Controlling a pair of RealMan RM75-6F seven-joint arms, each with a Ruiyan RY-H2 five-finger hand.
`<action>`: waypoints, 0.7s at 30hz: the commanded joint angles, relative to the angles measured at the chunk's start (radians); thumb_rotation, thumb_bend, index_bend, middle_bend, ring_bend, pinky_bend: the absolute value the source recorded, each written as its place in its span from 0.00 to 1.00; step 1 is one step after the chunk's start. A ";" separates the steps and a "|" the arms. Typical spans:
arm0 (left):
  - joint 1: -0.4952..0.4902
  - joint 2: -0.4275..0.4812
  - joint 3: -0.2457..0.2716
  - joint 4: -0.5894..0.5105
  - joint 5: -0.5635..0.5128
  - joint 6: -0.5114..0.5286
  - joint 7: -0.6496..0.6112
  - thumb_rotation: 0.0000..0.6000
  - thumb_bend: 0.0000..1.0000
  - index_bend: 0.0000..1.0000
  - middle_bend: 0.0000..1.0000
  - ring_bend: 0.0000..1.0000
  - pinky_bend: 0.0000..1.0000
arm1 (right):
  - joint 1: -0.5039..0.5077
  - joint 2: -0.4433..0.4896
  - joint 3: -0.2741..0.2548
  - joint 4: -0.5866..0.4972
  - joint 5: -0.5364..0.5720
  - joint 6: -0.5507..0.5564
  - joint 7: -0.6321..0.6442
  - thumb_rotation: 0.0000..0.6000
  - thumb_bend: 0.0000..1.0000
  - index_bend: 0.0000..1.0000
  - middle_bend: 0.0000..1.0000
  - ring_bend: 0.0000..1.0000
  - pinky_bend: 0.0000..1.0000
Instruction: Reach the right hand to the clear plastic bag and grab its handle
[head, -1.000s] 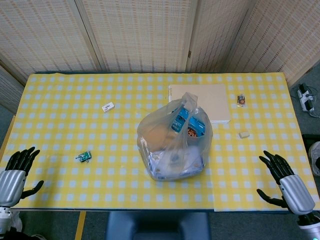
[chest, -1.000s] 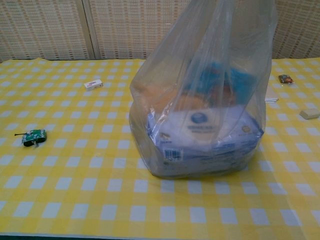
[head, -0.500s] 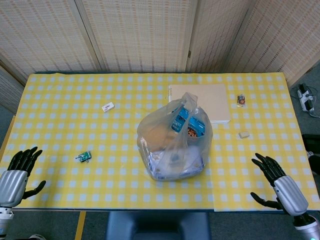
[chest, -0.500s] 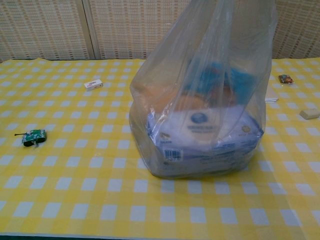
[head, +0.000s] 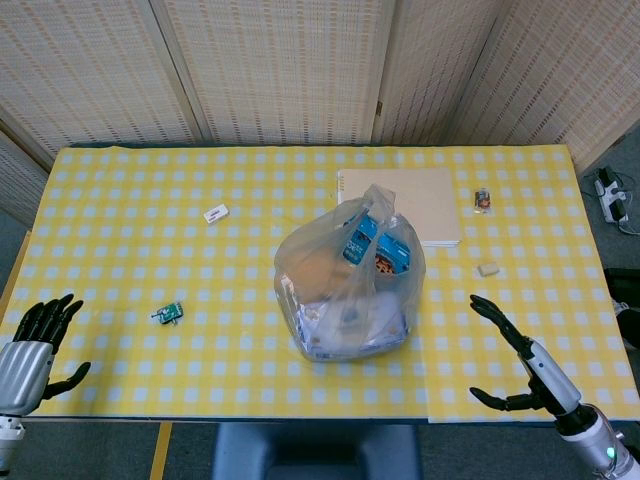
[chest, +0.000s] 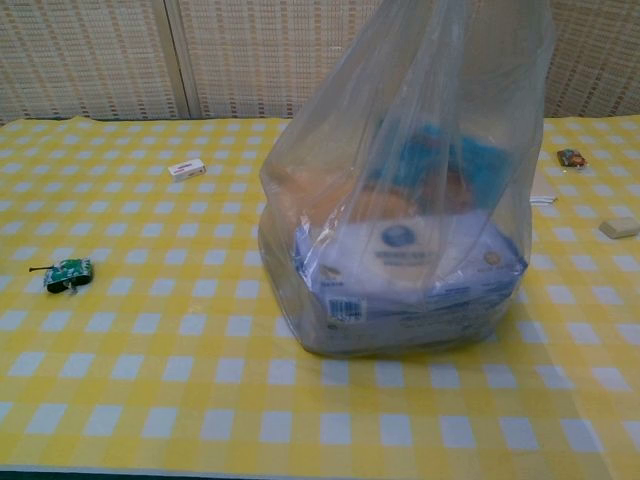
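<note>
Right of the clear plastic bag (head: 348, 285), the right hand (head: 522, 372) hovers apart, fingers (head: 492, 310) spread.

I can read no words or numbers anywhere. Through the bag (chest: 400, 200), standing near the middle of the tabletop, I see a white pack (chest: 410, 265) with a round blue logo and lines of print, all too blurred to make out. A barcode (chest: 343, 307) sits on its lower left corner, its digits too small to tell. The blue packets (head: 377, 245) higher in the bag carry print I cannot read either.
</note>
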 joint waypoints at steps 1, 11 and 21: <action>0.003 0.005 -0.002 0.002 0.000 0.008 -0.012 1.00 0.31 0.09 0.08 0.05 0.00 | 0.097 -0.023 0.015 -0.050 0.032 -0.032 0.242 1.00 0.30 0.00 0.00 0.00 0.00; 0.014 0.020 -0.001 0.009 0.011 0.033 -0.055 1.00 0.31 0.09 0.08 0.05 0.00 | 0.210 -0.026 0.049 -0.080 0.094 -0.129 0.440 1.00 0.30 0.00 0.00 0.00 0.00; 0.023 0.031 -0.003 0.014 0.016 0.053 -0.087 1.00 0.31 0.09 0.08 0.05 0.00 | 0.268 -0.041 0.075 -0.090 0.146 -0.206 0.452 1.00 0.30 0.00 0.00 0.00 0.00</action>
